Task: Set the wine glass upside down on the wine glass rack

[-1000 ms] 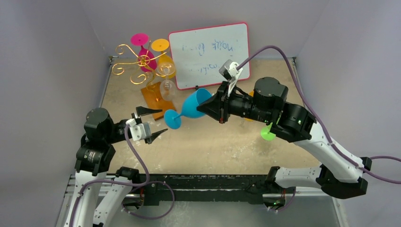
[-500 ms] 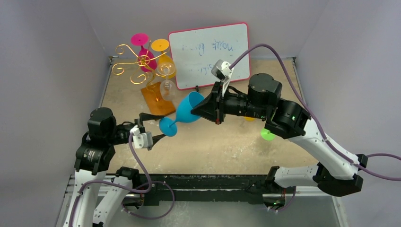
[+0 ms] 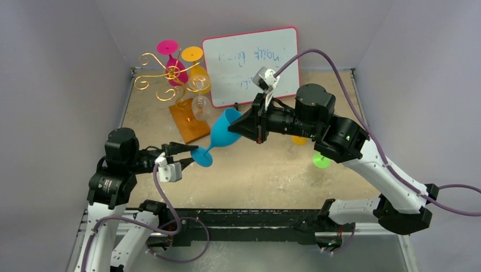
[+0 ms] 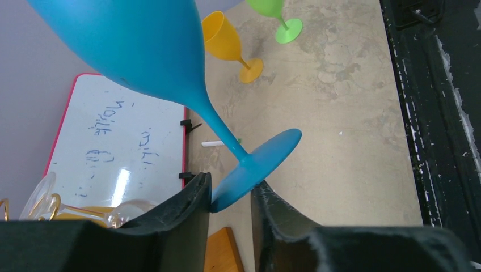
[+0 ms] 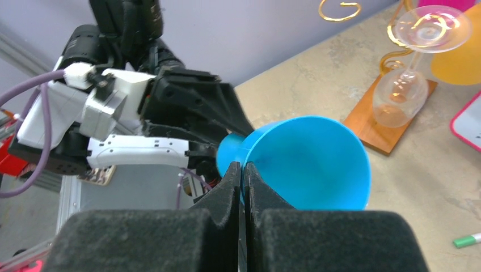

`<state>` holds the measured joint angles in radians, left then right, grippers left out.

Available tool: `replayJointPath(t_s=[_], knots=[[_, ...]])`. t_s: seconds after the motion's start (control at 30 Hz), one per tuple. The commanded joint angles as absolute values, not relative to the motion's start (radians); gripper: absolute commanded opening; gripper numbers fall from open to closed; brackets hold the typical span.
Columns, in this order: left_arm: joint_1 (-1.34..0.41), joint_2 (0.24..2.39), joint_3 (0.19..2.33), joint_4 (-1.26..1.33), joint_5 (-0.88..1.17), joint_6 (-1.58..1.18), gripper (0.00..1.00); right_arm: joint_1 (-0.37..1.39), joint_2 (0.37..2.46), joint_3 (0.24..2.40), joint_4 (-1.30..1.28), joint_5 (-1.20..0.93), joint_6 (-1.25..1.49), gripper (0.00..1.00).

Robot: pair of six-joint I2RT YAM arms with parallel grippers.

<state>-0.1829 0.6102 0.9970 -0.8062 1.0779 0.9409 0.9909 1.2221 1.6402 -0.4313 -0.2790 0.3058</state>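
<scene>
The blue wine glass (image 3: 224, 129) hangs in the air on its side between both arms. My right gripper (image 3: 245, 127) is shut on the bowl's rim (image 5: 309, 164), one finger inside and one outside (image 5: 243, 170). My left gripper (image 3: 192, 156) has its fingers on either side of the glass's round foot (image 4: 258, 167), and they are still closing on it (image 4: 230, 192). The gold wire wine glass rack (image 3: 170, 73) stands on its brown wooden base (image 3: 190, 122) at the back left, apart from the blue glass.
Pink (image 3: 170, 56), orange (image 3: 195, 68) and clear (image 3: 199, 105) glasses hang upside down on the rack. A pink-framed whiteboard (image 3: 251, 65) leans at the back. Yellow (image 4: 224, 39) and green (image 4: 281, 17) glasses stand on the table under the right arm. A marker (image 5: 466, 241) lies near the whiteboard.
The right arm carried the blue glass slightly leftward toward the left arm. The left gripper's jaws narrowed from wide open onto the glass's foot.
</scene>
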Motion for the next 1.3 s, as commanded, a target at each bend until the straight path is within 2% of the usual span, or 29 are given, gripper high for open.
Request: replayJointPath(t_s=[0.0, 0.07, 0.1, 0.27, 0.47, 0.57, 0.63, 0.67, 0.7, 0.9, 1.07, 1.27], knots=[[-0.181, 0.617, 1.053, -0.81, 1.122, 0.983, 0.2, 0.982, 1.216, 1.665, -0.37, -0.26, 0.307, 0.0], [-0.181, 0.619, 1.059, -0.812, 1.121, 0.98, 0.04, 0.98, 1.215, 1.654, -0.362, -0.246, 0.31, 0.0], [-0.181, 0.62, 1.063, -0.814, 1.121, 0.979, 0.0, 0.98, 1.215, 1.65, -0.356, -0.242, 0.312, 0.01], [-0.181, 0.631, 1.08, -0.821, 1.122, 0.978, 0.0, 0.98, 1.211, 1.626, -0.316, -0.219, 0.329, 0.14], [-0.181, 0.63, 1.089, -0.815, 1.089, 0.972, 0.0, 0.979, 1.165, 1.573, -0.255, -0.126, 0.368, 0.53], [-0.181, 0.634, 1.09, -0.78, 1.07, 0.931, 0.0, 0.979, 1.123, 1.528, -0.2, -0.069, 0.384, 0.68], [-0.181, 0.633, 1.09, -0.728, 1.051, 0.884, 0.0, 0.98, 1.095, 1.493, -0.162, -0.044, 0.398, 0.85], [-0.181, 0.634, 1.09, -0.693, 1.035, 0.843, 0.0, 0.979, 1.084, 1.478, -0.15, -0.031, 0.403, 0.96], [-0.181, 0.637, 1.089, -0.661, 1.016, 0.807, 0.0, 0.979, 1.073, 1.466, -0.138, -0.022, 0.408, 1.0], [-0.181, 0.655, 1.084, -0.422, 0.914, 0.528, 0.0, 0.98, 0.991, 1.387, -0.081, 0.032, 0.431, 1.0], [-0.181, 0.686, 1.074, -0.097, 0.636, 0.193, 0.0, 0.979, 0.931, 1.34, -0.054, 0.076, 0.433, 1.0], [-0.181, 0.85, 1.215, -0.018, 0.42, -0.025, 0.0, 0.979, 0.92, 1.326, -0.066, 0.074, 0.433, 1.0]])
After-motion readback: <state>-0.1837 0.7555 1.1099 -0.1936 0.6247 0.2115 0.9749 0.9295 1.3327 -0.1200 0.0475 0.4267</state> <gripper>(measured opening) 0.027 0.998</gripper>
